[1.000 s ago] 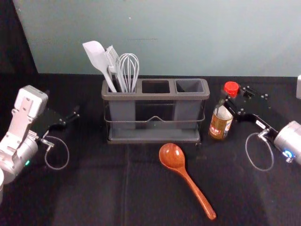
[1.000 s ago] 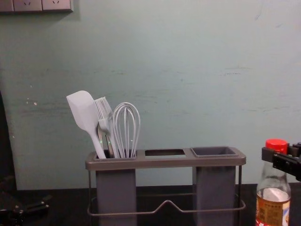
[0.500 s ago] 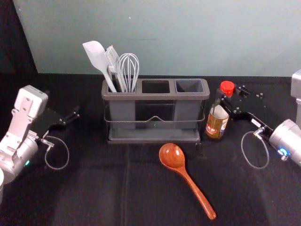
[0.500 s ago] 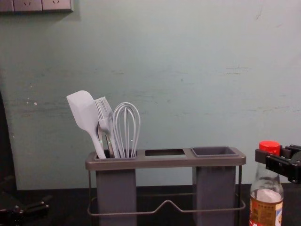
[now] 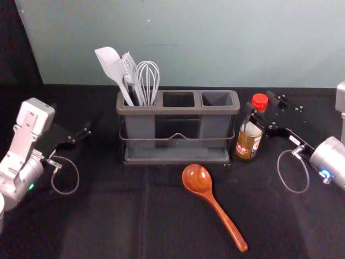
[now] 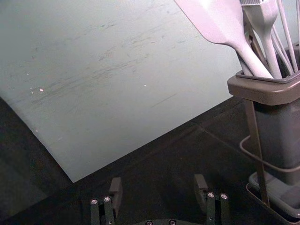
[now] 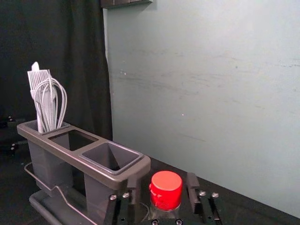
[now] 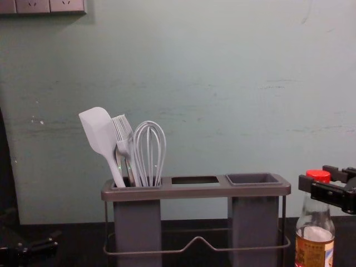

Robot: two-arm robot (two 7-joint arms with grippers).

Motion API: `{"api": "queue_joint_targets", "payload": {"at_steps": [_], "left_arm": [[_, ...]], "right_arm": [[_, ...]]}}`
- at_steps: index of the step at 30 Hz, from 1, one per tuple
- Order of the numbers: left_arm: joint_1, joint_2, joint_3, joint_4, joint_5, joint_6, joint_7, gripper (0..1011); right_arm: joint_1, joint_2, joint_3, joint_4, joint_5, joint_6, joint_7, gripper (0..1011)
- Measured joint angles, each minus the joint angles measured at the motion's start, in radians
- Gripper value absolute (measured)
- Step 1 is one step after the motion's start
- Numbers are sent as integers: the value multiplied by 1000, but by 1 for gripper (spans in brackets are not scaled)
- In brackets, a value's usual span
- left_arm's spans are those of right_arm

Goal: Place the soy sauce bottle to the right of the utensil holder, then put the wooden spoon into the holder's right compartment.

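A white spatula (image 8: 97,132) leans left beside a white brush (image 8: 123,132) and a whisk (image 8: 150,146). Sockets (image 8: 33,6) sit high left on the far wall (image 8: 222,83); a dark curtain (image 5: 19,51) hangs left.

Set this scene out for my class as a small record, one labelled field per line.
Holder: three-opening utensil holder
Left compartment: spatula, pastry brush, whisk
Right compartment: no utensil standing in it
Soy sauce bottle: upright, right of the holder
Wooden spoon: on the black cloth, in front of the holder
Right claw: open around the bottle's upper part
Left claw: open, left of the holder, holding nothing
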Motion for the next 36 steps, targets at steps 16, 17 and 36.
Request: {"api": "queue_joint_targets", "payload": {"at_steps": [16,17,36], "left_arm": [[0,0,0,0,0,0,0,1005],[0,0,0,0,0,0,0,1005],[0,0,0,0,0,0,0,1005]], "right_arm": [[-169,62,88,-178,2,28,-72,1000],[-196,71,99,-206,-1,33,-78,1002],[-407,153,141,-454,-51,153,-87,1002]]}}
